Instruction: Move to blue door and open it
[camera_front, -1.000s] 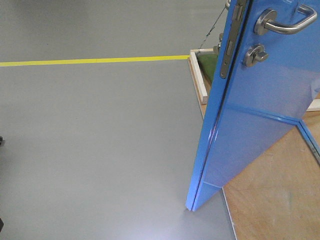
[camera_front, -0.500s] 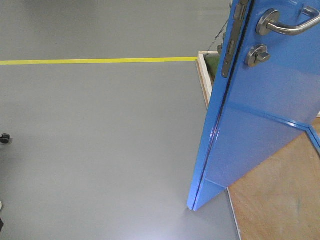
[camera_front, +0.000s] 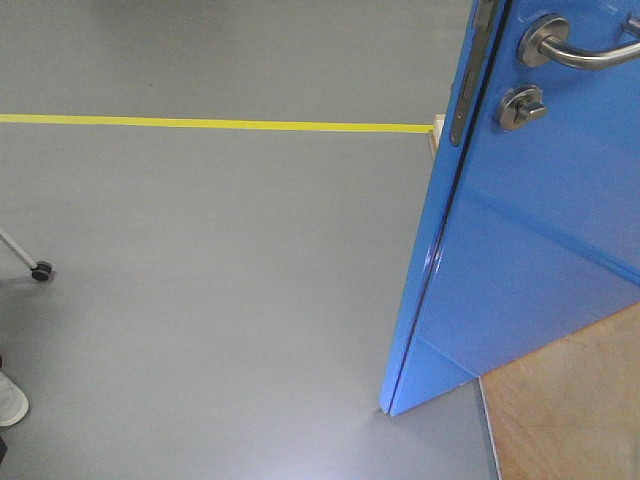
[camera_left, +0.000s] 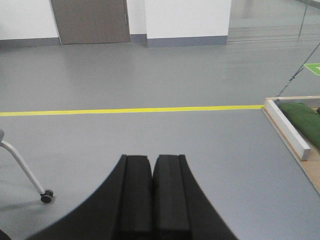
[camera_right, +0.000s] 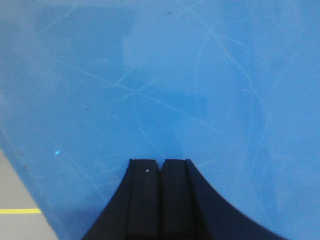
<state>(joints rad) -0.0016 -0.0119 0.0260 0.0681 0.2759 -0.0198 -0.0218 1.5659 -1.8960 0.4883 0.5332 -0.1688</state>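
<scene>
The blue door (camera_front: 530, 230) stands ajar on the right of the front view, its free edge toward me with a metal edge plate (camera_front: 470, 70). Its silver lever handle (camera_front: 575, 50) and round thumb-turn lock (camera_front: 522, 106) sit near the top. In the right wrist view the glossy blue door (camera_right: 175, 85) fills nearly the whole picture, and my right gripper (camera_right: 160, 161) is shut, empty, pointing at the panel close up. My left gripper (camera_left: 152, 157) is shut on nothing and points over the grey floor, left of the door. Neither gripper shows in the front view.
A yellow floor line (camera_front: 210, 124) crosses the grey floor. A wheeled metal leg (camera_left: 27, 175) and a white shoe (camera_front: 10, 400) are at the left. The wooden base (camera_front: 565, 410) lies under the door, with a white brace (camera_left: 287, 129) and green pad (camera_left: 302, 120).
The view has turned left: the door's face now covers more of the frame and hides the white brace and green pad. A wheeled leg and a shoe have come into view at the left.
</scene>
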